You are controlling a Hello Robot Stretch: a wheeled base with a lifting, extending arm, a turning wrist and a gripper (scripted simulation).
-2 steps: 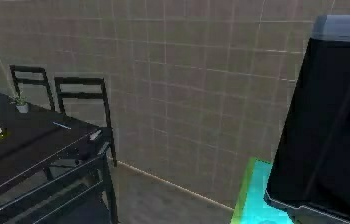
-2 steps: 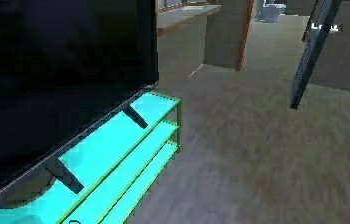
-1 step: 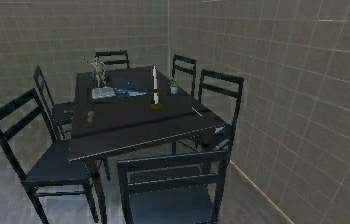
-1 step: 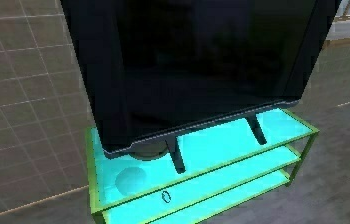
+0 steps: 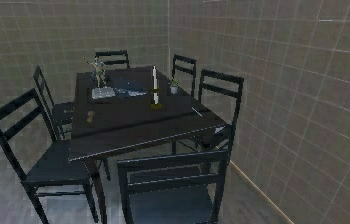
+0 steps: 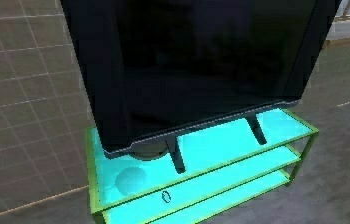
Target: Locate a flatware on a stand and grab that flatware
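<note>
Chair-back (image 5: 173, 170) crowds the forward view's bottom centre, but the likely flatware (image 6: 166, 196) (a tiny pale loop) sits lower centre of the arm side view on the cyan stand (image 6: 218, 140): square up, reach slowly; claw's state I cannot tell.

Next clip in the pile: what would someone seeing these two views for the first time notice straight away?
In the arm side view, a big black television stands on a bright turquoise stand with green-edged shelves. In the forward view, a dark dining table ringed by dark chairs sits in a tiled corner of the room, with a white candle upright near its middle.
</note>
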